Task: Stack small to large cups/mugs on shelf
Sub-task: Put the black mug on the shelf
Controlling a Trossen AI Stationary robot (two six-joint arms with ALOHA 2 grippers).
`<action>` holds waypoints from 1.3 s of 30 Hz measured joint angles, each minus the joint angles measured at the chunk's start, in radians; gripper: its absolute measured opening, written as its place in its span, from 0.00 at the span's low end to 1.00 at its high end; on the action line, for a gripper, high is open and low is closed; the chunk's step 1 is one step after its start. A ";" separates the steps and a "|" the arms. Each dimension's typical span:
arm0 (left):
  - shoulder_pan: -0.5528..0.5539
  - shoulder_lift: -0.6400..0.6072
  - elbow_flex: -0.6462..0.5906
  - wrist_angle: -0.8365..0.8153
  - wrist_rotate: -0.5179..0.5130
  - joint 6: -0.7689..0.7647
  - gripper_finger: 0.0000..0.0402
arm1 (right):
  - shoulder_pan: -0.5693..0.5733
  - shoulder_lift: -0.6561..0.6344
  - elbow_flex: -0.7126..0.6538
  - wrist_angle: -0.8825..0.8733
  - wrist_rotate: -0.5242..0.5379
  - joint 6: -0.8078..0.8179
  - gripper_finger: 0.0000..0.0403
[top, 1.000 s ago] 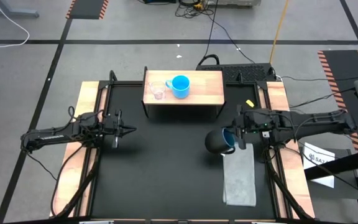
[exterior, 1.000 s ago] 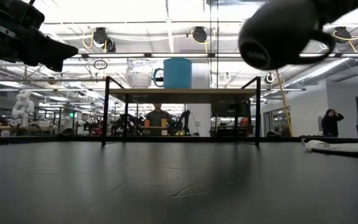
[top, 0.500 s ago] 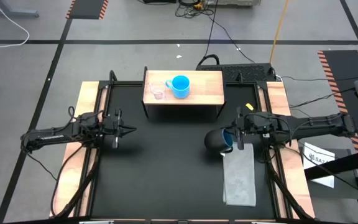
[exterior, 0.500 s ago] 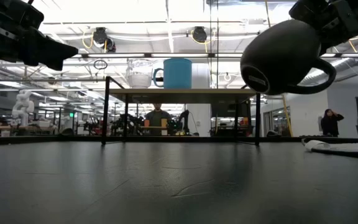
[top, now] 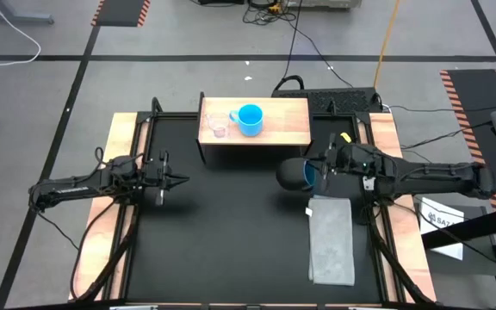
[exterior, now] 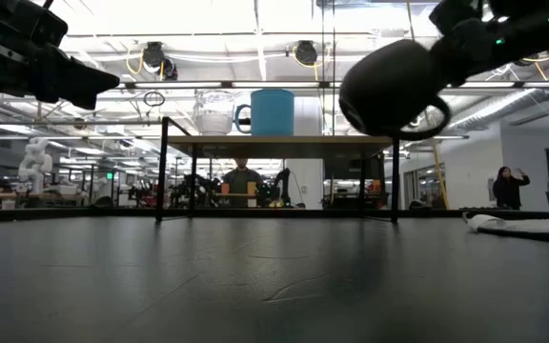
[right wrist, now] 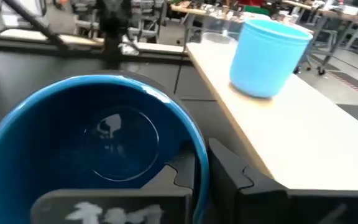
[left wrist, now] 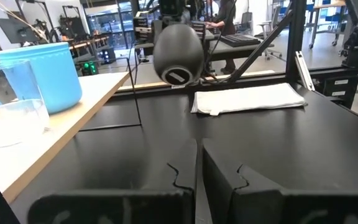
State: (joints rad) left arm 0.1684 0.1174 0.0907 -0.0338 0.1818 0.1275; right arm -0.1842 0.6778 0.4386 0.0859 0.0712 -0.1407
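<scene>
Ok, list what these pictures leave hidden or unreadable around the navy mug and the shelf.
- Right gripper fingertips: hidden in the high view by the navy mug, but in plain view at its rim in the right wrist view.
- Clear cup: too small in the high view to show whether it touches the light-blue mug.
- Shelf top surface: edge-on in the low view.
- Left gripper: waits at table left.

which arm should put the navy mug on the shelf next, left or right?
Right. The right gripper already holds the dark navy mug off the table, just in front of the shelf. The left gripper is shut, empty and farther from the shelf.
</scene>
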 joint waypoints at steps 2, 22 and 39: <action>0.000 0.000 0.000 0.000 0.000 0.007 0.06 | -0.045 0.028 0.003 0.042 -0.027 0.000 0.03; 0.000 0.000 0.000 -0.017 0.000 0.006 0.06 | -0.420 0.093 0.046 0.157 -0.416 0.011 0.03; 0.000 0.000 0.000 -0.016 0.000 0.002 0.06 | -0.425 0.135 0.047 0.276 -0.423 0.024 0.03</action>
State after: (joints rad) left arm 0.1683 0.1177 0.0906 -0.0496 0.1818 0.1294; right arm -0.6094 0.8125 0.4854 0.3619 -0.3519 -0.1164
